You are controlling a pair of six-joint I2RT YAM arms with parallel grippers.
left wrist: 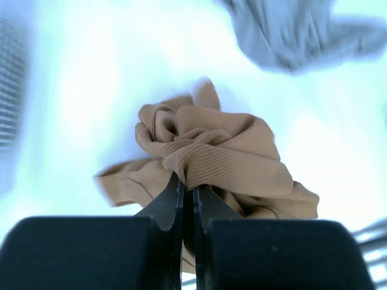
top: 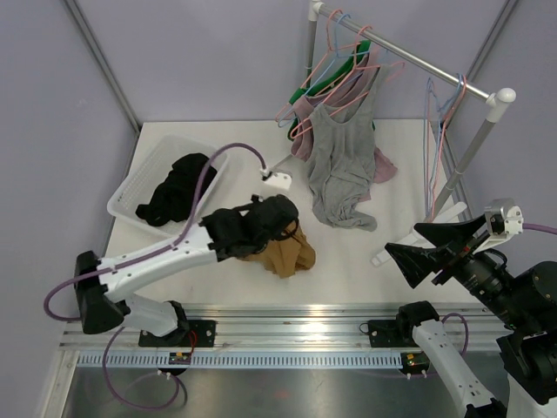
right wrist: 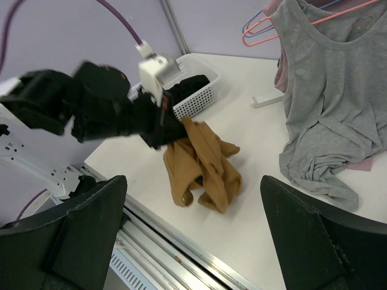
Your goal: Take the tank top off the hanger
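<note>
While left pincer (left wrist: pixel 187 188) clamps one tan top (left wrist: pixel 225 156), right pincer (right wrist: pixel 192 188) gapes — one grey top (top: pixel 339 165) (hung).

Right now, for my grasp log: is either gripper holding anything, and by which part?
The left gripper pinches the tan garment by a bunched fold of its fabric; the right gripper is open and empty.

Left arm (top: pixel 157 257) stretched low, left gripper (left wrist: pixel 187 184) pinched on tan top (left wrist: pixel 224 157); right gripper (top: pixel 406 241) spread wide, raised alongside.
</note>
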